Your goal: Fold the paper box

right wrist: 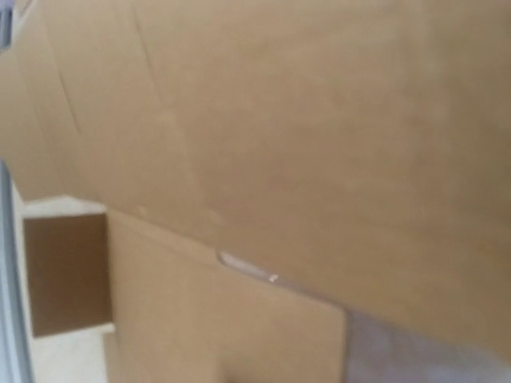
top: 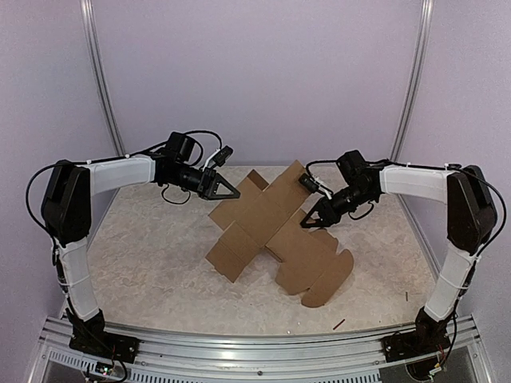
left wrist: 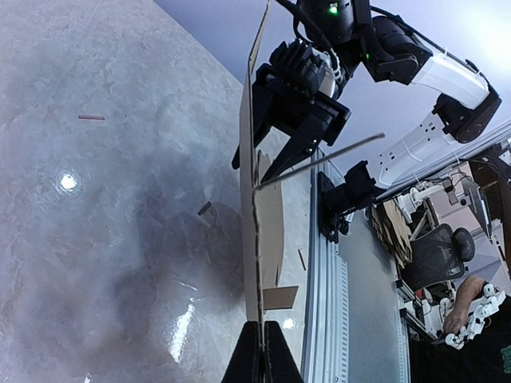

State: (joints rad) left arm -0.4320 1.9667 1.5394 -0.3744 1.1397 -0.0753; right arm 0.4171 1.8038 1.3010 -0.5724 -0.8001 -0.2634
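Note:
The paper box [top: 263, 219] is a flat brown die-cut sheet with flaps and a rounded tab, held tilted with its lower flaps on the table. My left gripper [top: 229, 191] is shut on the sheet's upper left edge. In the left wrist view its fingertips [left wrist: 263, 355] pinch the paper box [left wrist: 270, 231], which shows edge-on. My right gripper [top: 306, 223] is at the sheet's right side. Seen from the left wrist, the right gripper [left wrist: 254, 169] straddles the sheet with a gap between its fingers. Blurred cardboard [right wrist: 279, 120] fills the right wrist view and no fingers show there.
Small dark sticks [top: 338, 325] lie on the marbled table [top: 144, 263] near the front right, and another stick [left wrist: 91, 117] shows in the left wrist view. An aluminium rail [top: 255, 347] runs along the near edge. Pale walls close in the back and sides.

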